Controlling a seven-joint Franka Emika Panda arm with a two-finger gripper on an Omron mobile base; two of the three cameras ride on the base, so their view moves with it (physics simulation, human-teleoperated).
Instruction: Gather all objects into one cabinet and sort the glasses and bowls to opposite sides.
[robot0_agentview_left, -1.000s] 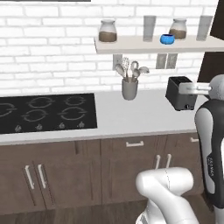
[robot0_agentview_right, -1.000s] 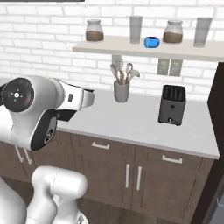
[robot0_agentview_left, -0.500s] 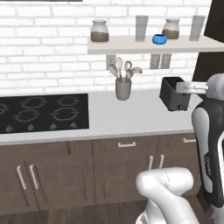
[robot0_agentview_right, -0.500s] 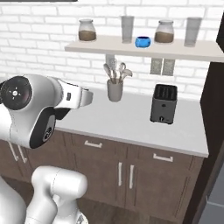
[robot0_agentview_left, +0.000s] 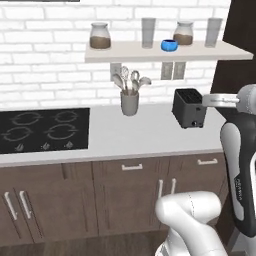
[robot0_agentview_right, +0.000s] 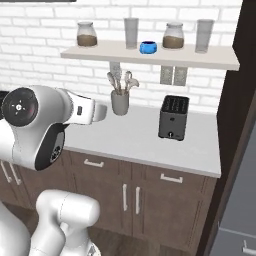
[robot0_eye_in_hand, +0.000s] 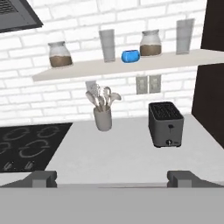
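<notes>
Your end effector (robot0_eye_in_hand: 112, 179) sat open and empty; the blue bowl (robot0_eye_in_hand: 130, 56), upper centre on the shelf (robot0_eye_in_hand: 78, 70), looked light and slippery, so pinch its rim.

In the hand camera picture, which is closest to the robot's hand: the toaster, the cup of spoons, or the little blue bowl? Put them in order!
1. Toaster, on the counter to the right.
2. Utensil cup, farther back by the wall, left of centre.
3. Blue bowl, up on the shelf, farthest away.
</notes>
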